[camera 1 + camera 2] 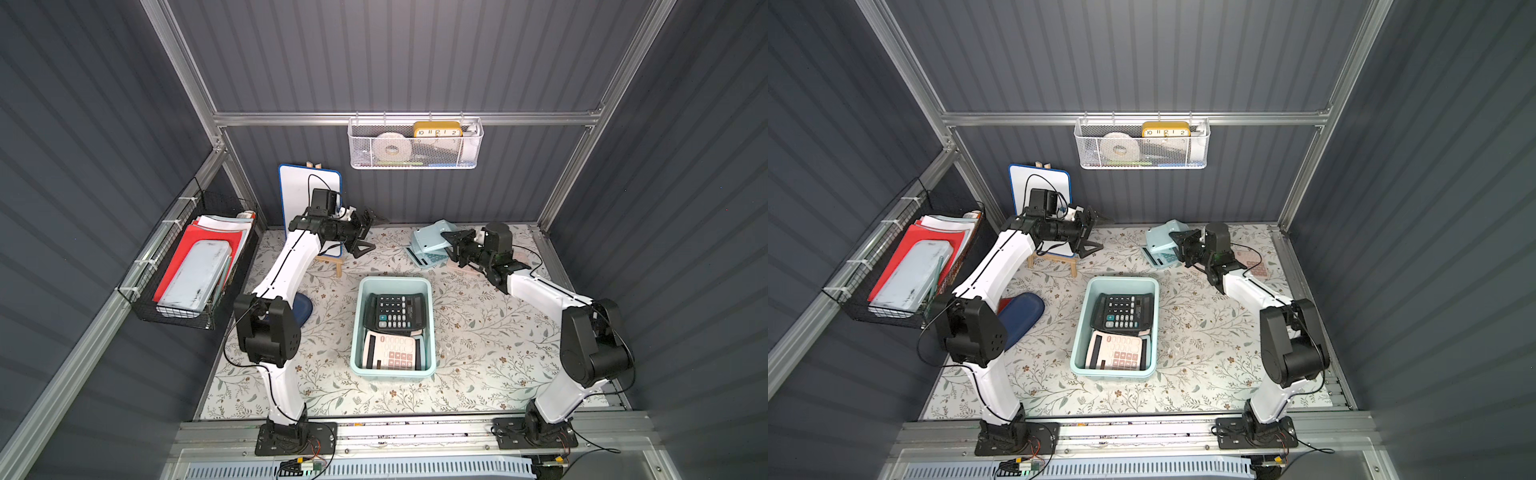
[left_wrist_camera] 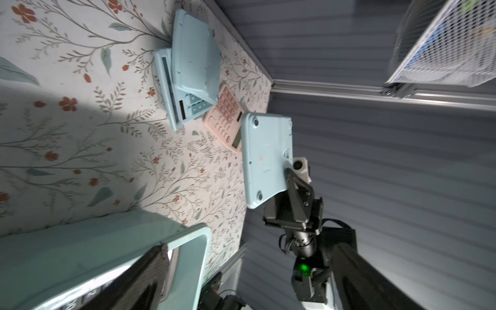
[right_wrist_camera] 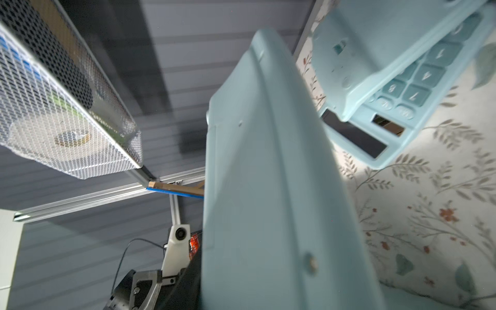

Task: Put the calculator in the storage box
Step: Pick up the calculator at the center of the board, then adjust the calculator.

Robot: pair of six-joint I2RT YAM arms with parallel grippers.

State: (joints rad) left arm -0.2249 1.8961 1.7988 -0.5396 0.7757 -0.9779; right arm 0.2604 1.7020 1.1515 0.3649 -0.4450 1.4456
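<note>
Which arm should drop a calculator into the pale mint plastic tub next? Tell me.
Left, after a handover. The right gripper is shut on a pale blue plastic calculator, held clear of the floral tabletop; the left gripper is open and empty.

You have white link shells between black joint housings on both the left arm (image 1: 291, 257) and the right arm (image 1: 540, 289). A thin black cable (image 1: 225, 349) loops loose off each elbow. Base plates (image 1: 296, 438): black, bolted, red and black wires (image 1: 316, 449) at the edge. Right gripper (image 2: 289, 173): black triangular fingers (image 2: 298, 188), screw heads showing; green LED (image 2: 303, 267) lit behind it.
</note>
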